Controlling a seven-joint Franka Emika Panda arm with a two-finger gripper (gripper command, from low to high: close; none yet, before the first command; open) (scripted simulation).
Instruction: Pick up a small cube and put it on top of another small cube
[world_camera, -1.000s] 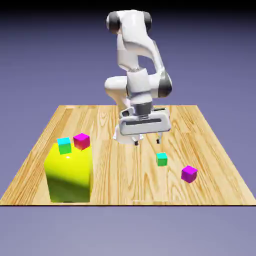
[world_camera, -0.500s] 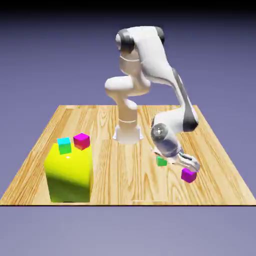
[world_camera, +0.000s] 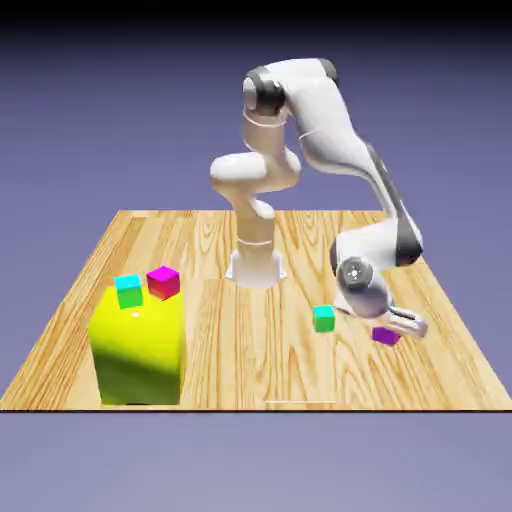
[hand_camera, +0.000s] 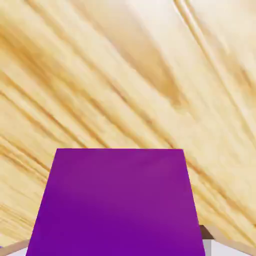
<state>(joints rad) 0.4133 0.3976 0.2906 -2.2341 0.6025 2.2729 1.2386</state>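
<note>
Four small cubes, one big yellow block (world_camera: 140, 348). The purple cube (hand_camera: 117, 200), on the bench (world_camera: 225, 350) at the exterior view's right, is gripped between the closed jaws (hand_camera: 117, 245). Being a cube, it has no long axis. The hand hides its top; the fingertips are mostly hidden.

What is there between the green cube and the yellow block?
In the exterior view, only bare wooden tabletop shows between the green cube and the yellow block.
</note>
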